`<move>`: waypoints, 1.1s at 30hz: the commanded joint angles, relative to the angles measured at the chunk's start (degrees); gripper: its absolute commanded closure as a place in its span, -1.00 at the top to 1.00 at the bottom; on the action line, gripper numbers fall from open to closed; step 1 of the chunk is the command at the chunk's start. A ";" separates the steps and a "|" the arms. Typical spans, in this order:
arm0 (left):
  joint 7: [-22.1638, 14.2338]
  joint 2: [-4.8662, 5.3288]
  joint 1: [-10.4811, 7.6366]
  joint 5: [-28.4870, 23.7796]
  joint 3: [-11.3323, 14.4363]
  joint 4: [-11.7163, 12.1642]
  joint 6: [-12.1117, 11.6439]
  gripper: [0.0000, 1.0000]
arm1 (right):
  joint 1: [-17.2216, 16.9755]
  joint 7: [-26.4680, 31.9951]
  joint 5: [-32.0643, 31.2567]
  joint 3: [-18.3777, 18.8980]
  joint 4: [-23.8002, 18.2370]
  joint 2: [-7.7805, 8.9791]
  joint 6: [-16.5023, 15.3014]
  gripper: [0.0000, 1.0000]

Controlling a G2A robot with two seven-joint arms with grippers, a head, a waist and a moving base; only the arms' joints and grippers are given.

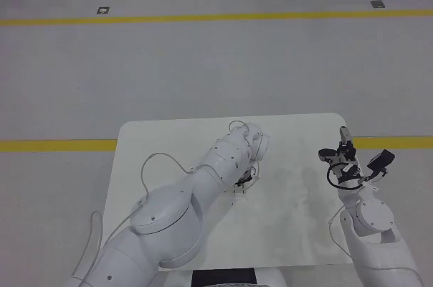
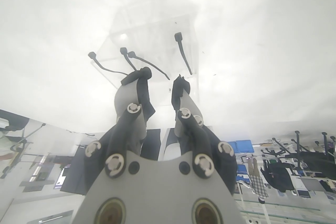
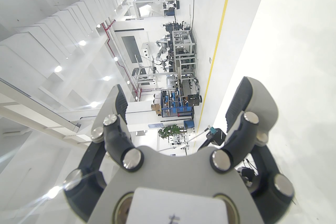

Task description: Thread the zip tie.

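Several black zip ties (image 2: 181, 51) stand with their heads up in a clear plastic box (image 2: 189, 28) on the white table (image 1: 295, 215). My left gripper (image 2: 161, 79) hangs right at the box with its fingers a little apart, so it is open. The thin tail of one zip tie (image 2: 149, 64) ends in the gap between the fingertips, and I cannot tell if it touches them. From above, this gripper (image 1: 245, 179) sits near the table's middle. My right gripper (image 3: 182, 86) is open and holds nothing. It is raised at the table's right edge (image 1: 343, 149), pointing away from the table.
The table's right half between the two arms is bare white surface. A yellow floor line (image 1: 51, 146) runs behind the table. White cables (image 1: 159, 159) loop along the left arm.
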 commanded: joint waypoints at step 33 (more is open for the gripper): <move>-0.50 -0.16 0.34 -1.52 2.81 -0.87 0.00 -0.50 | 0.00 0.00 0.00 0.00 0.00 0.00 0.00 1.00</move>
